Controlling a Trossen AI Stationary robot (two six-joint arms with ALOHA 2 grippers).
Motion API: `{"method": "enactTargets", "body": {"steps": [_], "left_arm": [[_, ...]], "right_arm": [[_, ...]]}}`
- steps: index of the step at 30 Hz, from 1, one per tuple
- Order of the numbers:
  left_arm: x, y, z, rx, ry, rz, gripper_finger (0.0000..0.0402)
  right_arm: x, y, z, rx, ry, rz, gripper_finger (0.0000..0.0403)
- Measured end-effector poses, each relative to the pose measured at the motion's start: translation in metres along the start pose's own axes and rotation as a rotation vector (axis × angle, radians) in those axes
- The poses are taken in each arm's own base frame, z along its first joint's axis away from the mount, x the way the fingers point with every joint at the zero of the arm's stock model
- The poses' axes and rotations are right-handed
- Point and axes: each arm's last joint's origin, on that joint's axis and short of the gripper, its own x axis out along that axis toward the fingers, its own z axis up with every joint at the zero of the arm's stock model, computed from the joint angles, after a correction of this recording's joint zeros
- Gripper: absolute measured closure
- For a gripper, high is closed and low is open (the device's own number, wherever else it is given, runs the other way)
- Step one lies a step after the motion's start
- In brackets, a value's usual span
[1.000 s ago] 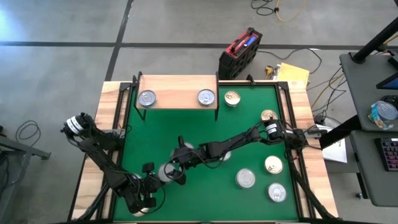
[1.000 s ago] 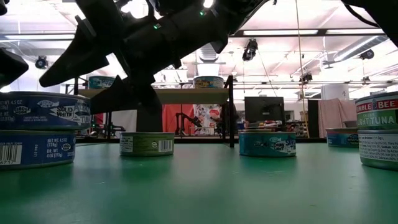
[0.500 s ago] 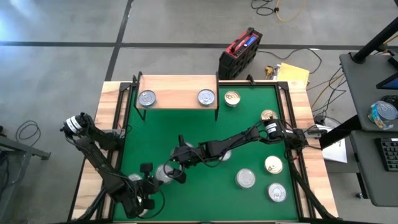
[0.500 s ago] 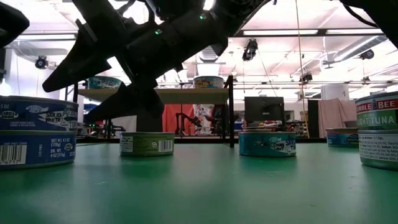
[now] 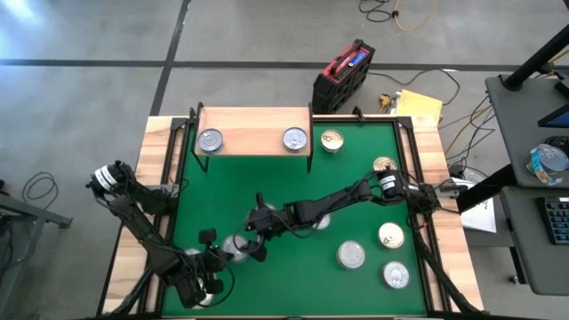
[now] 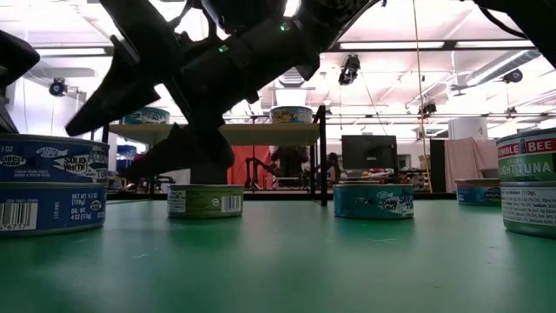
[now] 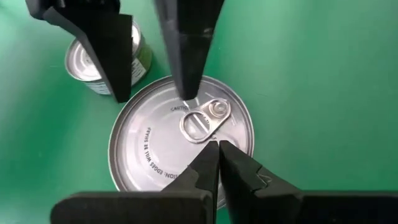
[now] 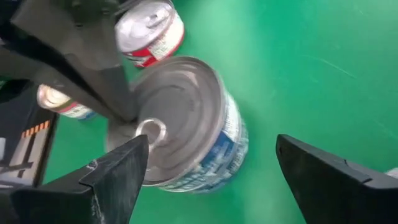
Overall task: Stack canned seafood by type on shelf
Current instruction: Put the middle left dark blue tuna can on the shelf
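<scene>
The left gripper [image 5: 216,260] has risen slightly, fingers pressed together, tips touching the lid of a blue-sided tin [image 7: 181,148] stacked on another at the mat's [image 5: 293,196] near left. The right gripper [image 5: 253,236] hangs spread wide, one finger above the lid, the other beside it. Farther back, two tins [image 5: 211,140] sit on the shelf [image 5: 253,124]; beyond, grey floor.

Red-and-black case [image 5: 343,76] on floor, yellow paper [image 5: 420,107], grey desk [image 5: 532,169]
</scene>
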Motion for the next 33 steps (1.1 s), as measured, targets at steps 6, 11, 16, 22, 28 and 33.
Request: {"method": "enactTargets", "body": {"steps": [6, 11, 16, 22, 28, 33], "left_arm": [[0.006, -0.002, -0.006, -0.064, -0.053, -0.051, 0.0401], [0.011, 0.000, -0.012, -0.091, -0.073, -0.074, 0.0401], [0.013, 0.001, -0.016, -0.082, -0.070, -0.068, 0.0401], [0.016, 0.000, -0.018, -0.060, -0.085, -0.048, 0.0401], [0.015, -0.002, -0.015, -0.001, -0.110, -0.039, 0.0401], [0.015, -0.002, -0.015, 0.002, -0.127, -0.027, 0.0401]], "right_arm": [[0.000, -0.003, 0.001, 0.033, 0.000, -0.008, 0.0049], [0.000, -0.004, 0.000, 0.044, 0.010, -0.012, 0.0050], [0.000, -0.003, 0.000, 0.045, 0.036, 0.032, 0.0051], [0.000, -0.002, 0.000, 0.024, 0.035, 0.051, 0.0077], [0.001, -0.003, -0.001, 0.023, 0.042, 0.047, 0.0153], [0.005, -0.004, -0.004, 0.019, 0.043, 0.052, 0.0230]]}}
